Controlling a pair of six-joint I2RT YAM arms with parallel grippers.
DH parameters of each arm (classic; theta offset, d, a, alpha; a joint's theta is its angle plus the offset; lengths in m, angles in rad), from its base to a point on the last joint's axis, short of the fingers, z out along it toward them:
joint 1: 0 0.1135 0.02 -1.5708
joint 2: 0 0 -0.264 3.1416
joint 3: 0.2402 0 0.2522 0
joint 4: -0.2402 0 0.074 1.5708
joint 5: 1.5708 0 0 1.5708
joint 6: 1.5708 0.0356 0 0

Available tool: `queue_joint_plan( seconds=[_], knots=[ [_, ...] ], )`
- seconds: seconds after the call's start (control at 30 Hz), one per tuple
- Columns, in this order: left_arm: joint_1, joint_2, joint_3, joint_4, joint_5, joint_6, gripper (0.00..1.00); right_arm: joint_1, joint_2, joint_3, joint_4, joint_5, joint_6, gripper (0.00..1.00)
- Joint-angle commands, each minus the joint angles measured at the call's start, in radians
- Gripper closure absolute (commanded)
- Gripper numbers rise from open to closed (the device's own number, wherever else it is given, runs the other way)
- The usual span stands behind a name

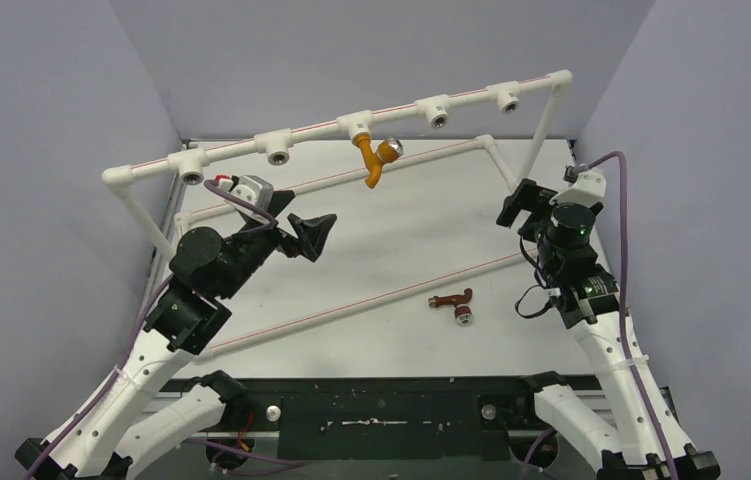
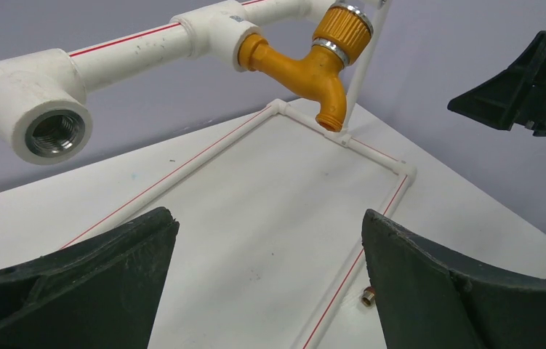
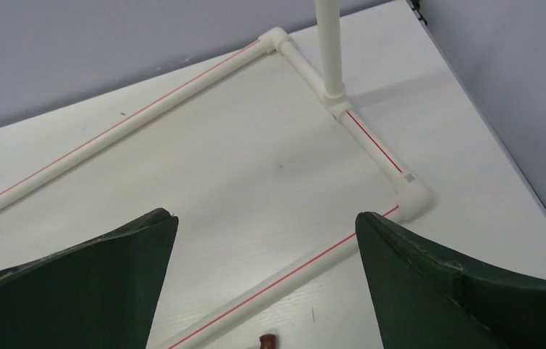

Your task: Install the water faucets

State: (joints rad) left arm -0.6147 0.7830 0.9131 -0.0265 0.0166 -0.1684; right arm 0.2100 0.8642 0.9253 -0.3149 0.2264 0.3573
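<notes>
The orange-yellow faucet point(image 1: 372, 157) hangs from the middle socket of the raised white pipe rail point(image 1: 316, 129), spout down; the left wrist view shows it close up point(image 2: 306, 69). The dark red-brown faucet point(image 1: 451, 300) lies loose on the table near the low pipe, and only its tip point(image 3: 267, 340) shows in the right wrist view. My left gripper point(image 1: 313, 235) point(image 2: 266, 214) is open and empty, below and left of the orange faucet. My right gripper point(image 1: 514, 208) point(image 3: 263, 214) is open and empty, raised above the table beyond the red-brown faucet.
Several empty T sockets point(image 1: 277, 152) point(image 2: 51, 131) sit along the rail. A low white pipe frame point(image 1: 351, 305) point(image 3: 371, 149) with a red stripe lies on the table, with uprights point(image 1: 543, 125) at its ends. Grey walls enclose three sides.
</notes>
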Motion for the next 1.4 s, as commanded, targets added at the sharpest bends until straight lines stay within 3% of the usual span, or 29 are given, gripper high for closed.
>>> queue_joint_plan(
  seconds=[0.0, 0.2, 0.67, 0.93, 1.37],
  knots=[
    [-0.007, 0.004, 0.009, 0.041, 0.009, 0.006, 0.03, -0.004, -0.027, 0.072, -0.172, 0.054, 0.08, 0.0],
    [-0.007, 0.006, 0.007, 0.042, 0.009, 0.006, 0.03, -0.003, -0.034, 0.064, -0.273, 0.053, 0.097, 0.0],
    [-0.006, 0.005, 0.006, 0.042, 0.009, 0.001, 0.03, 0.001, -0.041, -0.102, -0.283, -0.164, 0.058, 0.01],
    [-0.007, 0.01, 0.006, 0.043, 0.013, -0.002, 0.03, 0.023, 0.08, -0.162, -0.304, -0.205, 0.132, 0.09],
    [-0.008, 0.011, 0.009, 0.043, 0.019, -0.006, 0.03, 0.131, 0.222, -0.269, -0.189, -0.302, 0.203, 0.15]
  ],
)
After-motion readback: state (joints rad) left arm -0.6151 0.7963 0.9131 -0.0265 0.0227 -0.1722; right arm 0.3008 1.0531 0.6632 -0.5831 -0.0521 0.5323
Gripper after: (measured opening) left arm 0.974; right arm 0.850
